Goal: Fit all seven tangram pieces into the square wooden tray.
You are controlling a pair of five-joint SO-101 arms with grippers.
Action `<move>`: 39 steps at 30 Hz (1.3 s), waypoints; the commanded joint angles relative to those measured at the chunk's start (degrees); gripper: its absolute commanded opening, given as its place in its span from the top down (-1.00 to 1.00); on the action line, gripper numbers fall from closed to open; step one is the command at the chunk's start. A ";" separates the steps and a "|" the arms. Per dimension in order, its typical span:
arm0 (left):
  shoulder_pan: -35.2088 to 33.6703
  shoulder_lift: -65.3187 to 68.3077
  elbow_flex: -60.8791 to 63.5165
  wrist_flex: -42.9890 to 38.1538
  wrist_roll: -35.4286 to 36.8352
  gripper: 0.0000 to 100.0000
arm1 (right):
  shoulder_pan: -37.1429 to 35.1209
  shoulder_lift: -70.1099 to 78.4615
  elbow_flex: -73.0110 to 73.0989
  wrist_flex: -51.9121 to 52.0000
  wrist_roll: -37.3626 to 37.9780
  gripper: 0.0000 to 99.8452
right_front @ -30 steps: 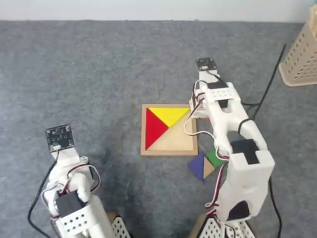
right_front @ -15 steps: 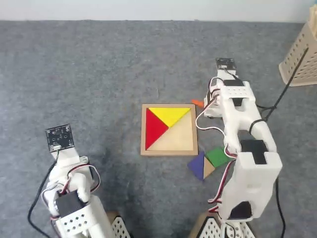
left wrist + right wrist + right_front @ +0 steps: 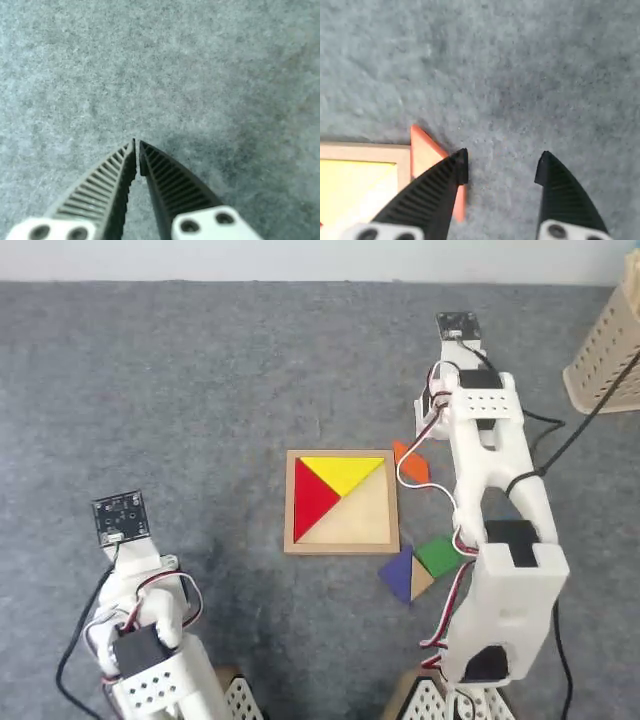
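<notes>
The square wooden tray (image 3: 342, 540) lies mid-table holding a yellow triangle (image 3: 340, 472) and a red triangle (image 3: 313, 497). An orange piece (image 3: 411, 464) rests on the carpet just off the tray's far right corner. A blue triangle (image 3: 399, 573), a green square (image 3: 437, 556) and a small tan triangle (image 3: 422, 581) sit close together by its near right corner. My right gripper (image 3: 503, 155) is open above the carpet, one finger over the edge of the orange piece (image 3: 425, 152), beside the tray rim (image 3: 360, 146). My left gripper (image 3: 137, 144) is shut over bare carpet at the near left.
A slatted beige basket (image 3: 608, 350) stands at the far right edge. The right arm (image 3: 490, 470) stretches along the tray's right side, above the loose pieces. Grey carpet covers the whole table, open to the left and beyond the tray.
The right arm has swung away from the tray's far right corner, back and to the right, uncovering the orange piece on the carpet. The left arm has kept still.
</notes>
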 commanded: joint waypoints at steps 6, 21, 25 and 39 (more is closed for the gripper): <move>0.09 -0.18 -0.48 0.18 0.53 0.97 | -4.09 -5.49 -0.70 5.67 13.27 0.53; 0.09 -0.18 -0.48 0.18 0.53 0.97 | -7.43 -5.32 15.65 -7.25 12.22 0.53; 0.09 -0.18 -0.48 0.18 0.53 0.97 | -5.23 -2.42 13.89 -7.16 9.85 0.53; 0.09 -0.18 -0.48 0.18 0.53 0.97 | -3.12 3.03 5.63 -4.88 7.56 0.53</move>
